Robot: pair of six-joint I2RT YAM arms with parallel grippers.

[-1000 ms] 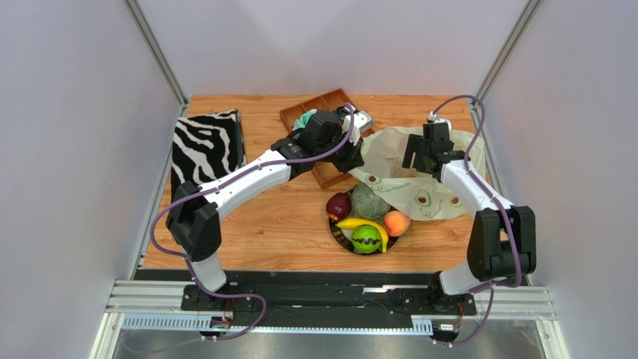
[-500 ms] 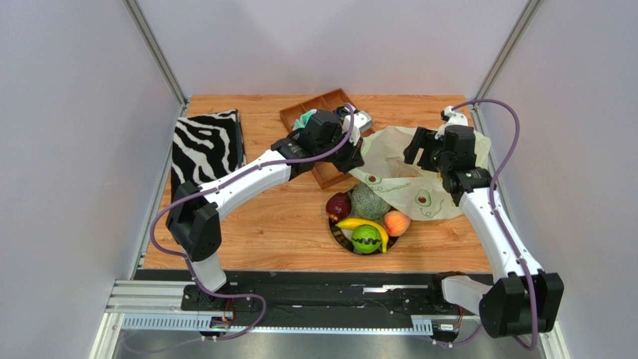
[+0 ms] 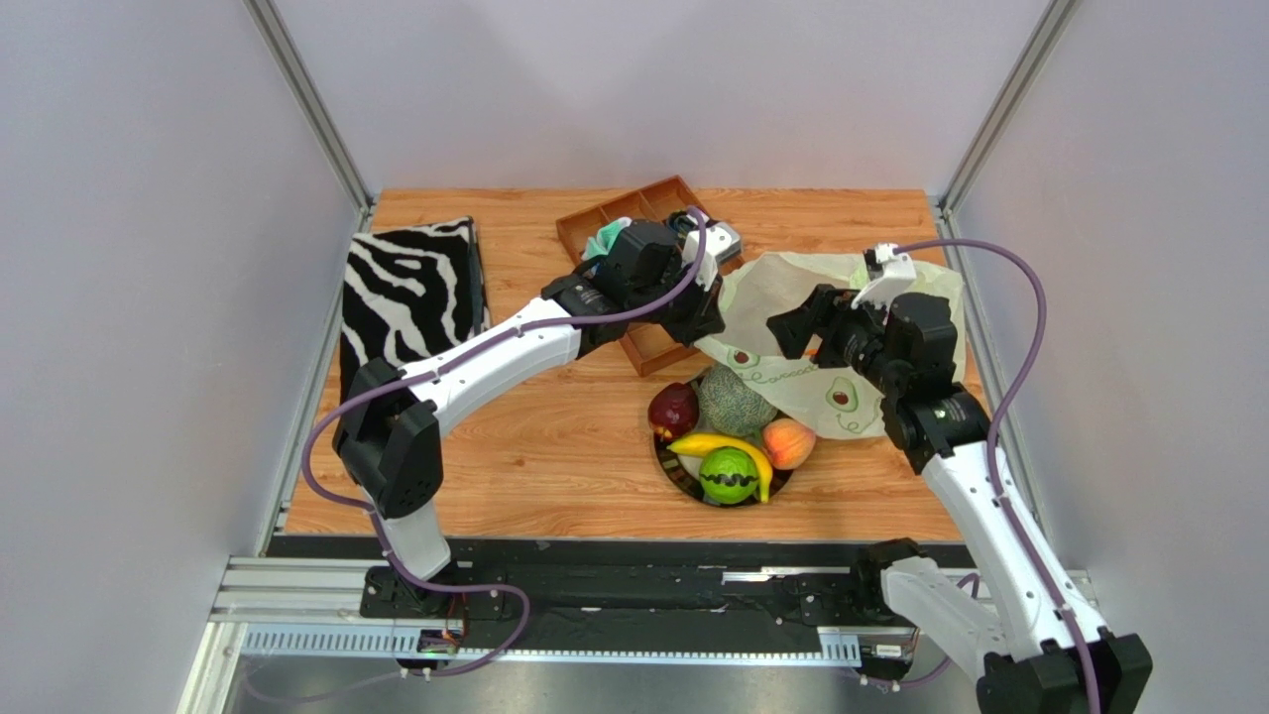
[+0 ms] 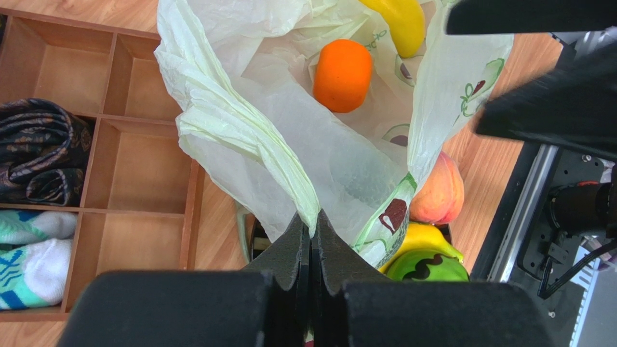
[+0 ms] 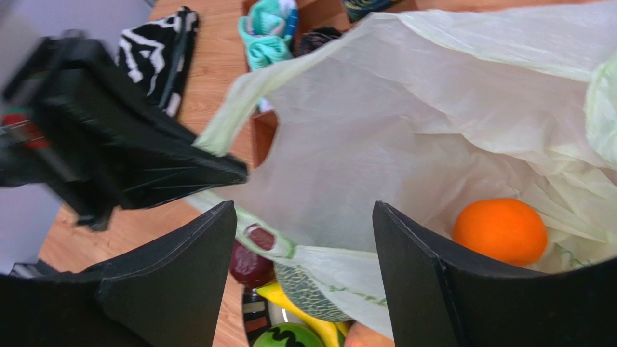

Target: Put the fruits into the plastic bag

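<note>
The pale green plastic bag [image 3: 849, 390] with avocado prints lies at the right, its mouth held open. My left gripper [image 3: 712, 317] is shut on the bag's handle edge [image 4: 290, 181]. An orange [image 4: 342, 65] and a yellow oblong fruit [image 4: 400, 22] lie inside the bag. My right gripper [image 3: 790, 320] is open and empty over the bag's mouth, and the orange [image 5: 500, 230] shows past its fingers. The melon [image 3: 733, 399], dark red apple [image 3: 673, 408], banana [image 3: 726, 446], striped green ball [image 3: 727, 475] and peach [image 3: 788, 442] sit in a bowl.
The bowl [image 3: 675, 464] stands just in front of the bag. A wooden compartment tray [image 3: 656, 201] with cloth rolls [image 4: 36, 148] is at the back, under my left arm. A zebra-striped fabric box [image 3: 410, 290] lies at the far left.
My right arm has swung its base joints outward and its gripper has moved up and slightly left, over the bag's mouth. My left gripper has held still on the bag.
</note>
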